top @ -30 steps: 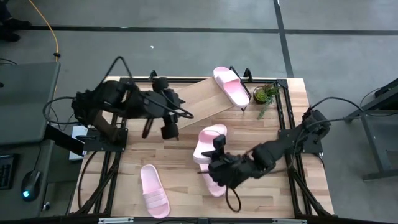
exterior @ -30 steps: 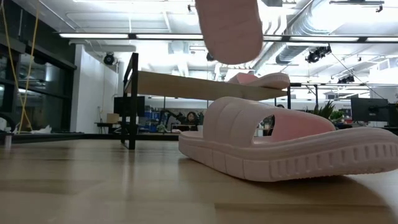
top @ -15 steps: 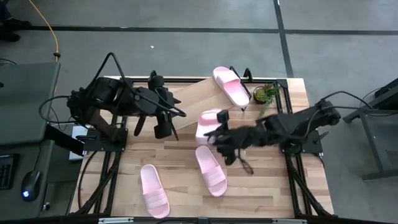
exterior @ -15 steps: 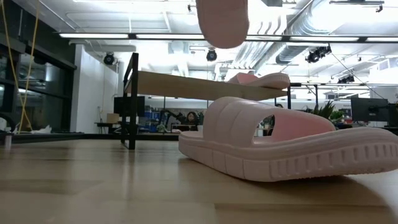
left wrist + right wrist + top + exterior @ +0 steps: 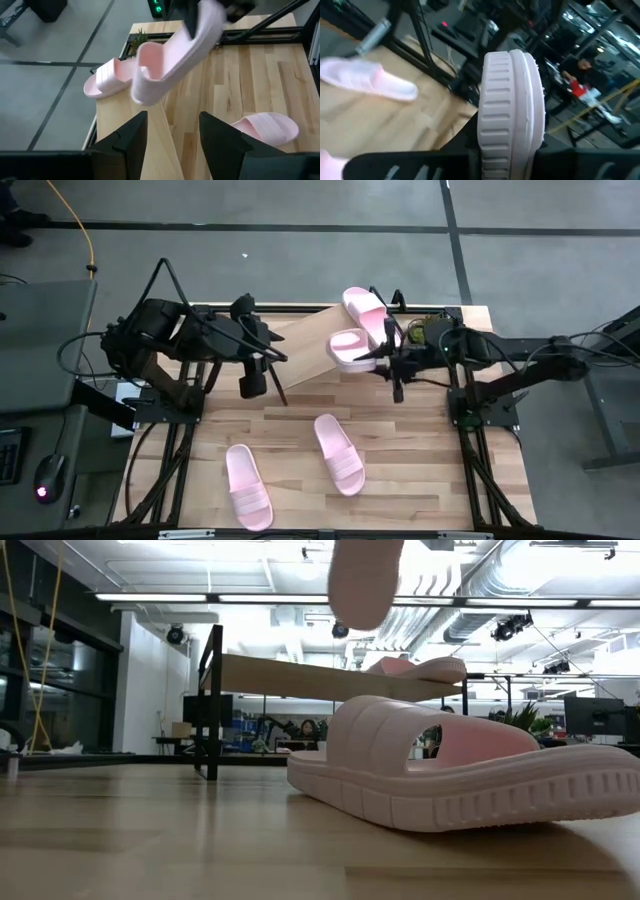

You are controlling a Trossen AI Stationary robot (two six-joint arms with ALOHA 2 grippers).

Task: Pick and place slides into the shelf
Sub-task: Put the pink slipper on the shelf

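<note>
The right gripper (image 5: 385,360) is clenched on one of the slides (image 5: 348,348) and carries it in the air over the shelf (image 5: 310,340), just beside the slide (image 5: 370,316) already lying on the board. The step in hand looks like the placing of this second slide, though whether it touches the board cannot be told. Next it calls for lowering flat beside its neighbour, then letting go; the left gripper (image 5: 250,383) waits with fingers spread near the shelf's other end, while two slides (image 5: 338,452) lie on the table.

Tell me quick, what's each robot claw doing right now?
Left gripper: open, holding nothing, by the shelf.
Right gripper: shut on a pink slide, carried above the shelf.
</note>
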